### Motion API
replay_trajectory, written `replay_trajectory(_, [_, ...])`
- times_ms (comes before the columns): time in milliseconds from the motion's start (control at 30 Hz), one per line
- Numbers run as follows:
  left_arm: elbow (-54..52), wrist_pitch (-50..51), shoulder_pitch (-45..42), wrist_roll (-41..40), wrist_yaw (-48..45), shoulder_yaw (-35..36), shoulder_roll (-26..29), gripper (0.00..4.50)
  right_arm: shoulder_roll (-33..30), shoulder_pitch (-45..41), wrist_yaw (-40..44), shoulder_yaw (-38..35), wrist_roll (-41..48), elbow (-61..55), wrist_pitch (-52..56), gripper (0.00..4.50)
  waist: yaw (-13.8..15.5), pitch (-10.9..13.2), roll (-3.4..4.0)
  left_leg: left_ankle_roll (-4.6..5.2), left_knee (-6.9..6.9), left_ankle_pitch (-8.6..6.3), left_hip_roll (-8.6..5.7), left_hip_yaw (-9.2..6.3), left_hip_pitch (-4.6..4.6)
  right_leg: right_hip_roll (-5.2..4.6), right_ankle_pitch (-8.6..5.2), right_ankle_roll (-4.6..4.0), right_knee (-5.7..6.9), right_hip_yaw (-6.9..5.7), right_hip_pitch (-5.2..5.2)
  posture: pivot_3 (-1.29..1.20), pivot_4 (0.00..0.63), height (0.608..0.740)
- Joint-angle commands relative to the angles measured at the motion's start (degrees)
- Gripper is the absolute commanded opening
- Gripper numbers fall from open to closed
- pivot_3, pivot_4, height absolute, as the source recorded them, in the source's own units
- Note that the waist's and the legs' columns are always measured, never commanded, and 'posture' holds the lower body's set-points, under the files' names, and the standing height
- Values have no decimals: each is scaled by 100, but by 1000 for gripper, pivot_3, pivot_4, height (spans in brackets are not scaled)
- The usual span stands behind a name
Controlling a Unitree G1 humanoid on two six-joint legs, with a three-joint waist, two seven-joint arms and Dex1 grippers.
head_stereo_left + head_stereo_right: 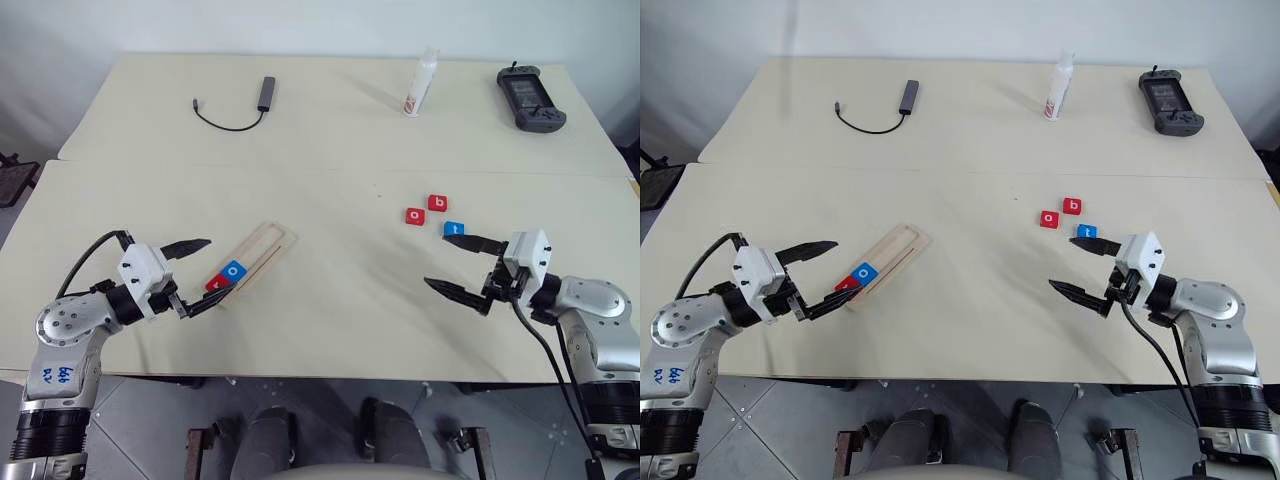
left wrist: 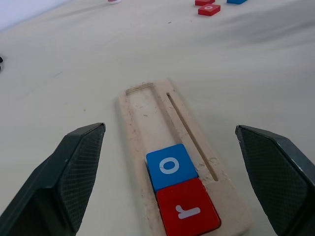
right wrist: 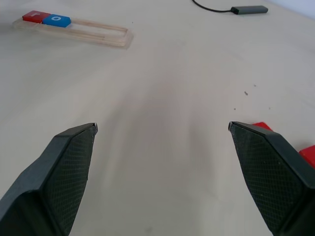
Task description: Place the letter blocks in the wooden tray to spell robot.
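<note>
Left gripper (image 1: 192, 273) sits at the near left of the table (image 1: 330, 330), fingers spread wide and empty, pointed at the near end of the wooden tray (image 1: 268, 242). Tray lies diagonally, near end toward the left gripper. Two letter blocks sit in that near end, touching: red "r" (image 2: 188, 212) outermost, blue "o" (image 2: 171, 166) next to it. Rest of the recess bare.

Right of centre, three loose blocks on the tabletop, well apart from the tray: red "o" (image 1: 415, 215), red "b" (image 1: 437, 203) just beside it, blue "t" (image 1: 454, 229) slightly nearer. Nothing lies between them and the tray.

Right gripper (image 1: 465, 266) at the near right, fingers released and holding nothing; upper finger just beside the blue "t".

Far side of the table: black cable with adapter (image 1: 240, 108), white bottle (image 1: 421, 84), dark handheld controller (image 1: 530, 98).
</note>
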Motion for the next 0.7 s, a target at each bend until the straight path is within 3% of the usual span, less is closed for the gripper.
replay_trajectory(33, [-155, 57, 28, -108, 73, 132, -8, 4500, -60, -105, 129, -112, 71, -3, -149, 4478, -3, 0, 0, 0, 0, 0, 0, 3, 0, 0, 0, 0, 1, 4, -2, 0, 150, 740])
replay_trajectory(500, [-48, -94, 2185, -483, 340, 1666, -356, 4500, 922, -1205, 640, 1002, 443, -666, 608, 4478, -117, 4, 0, -15, -11, -4, 30, 60, -6, 32, 0, -1, 12, 67, -54, 0, 150, 740])
replay_trajectory(700, [-464, -68, 2734, -526, 403, 1763, -528, 4500, 1034, -1374, 714, 1196, 438, -753, 738, 4478, 20, 4, 0, -12, -4, -11, 29, 57, -8, 31, 0, -2, 11, 68, -55, 0, 150, 740])
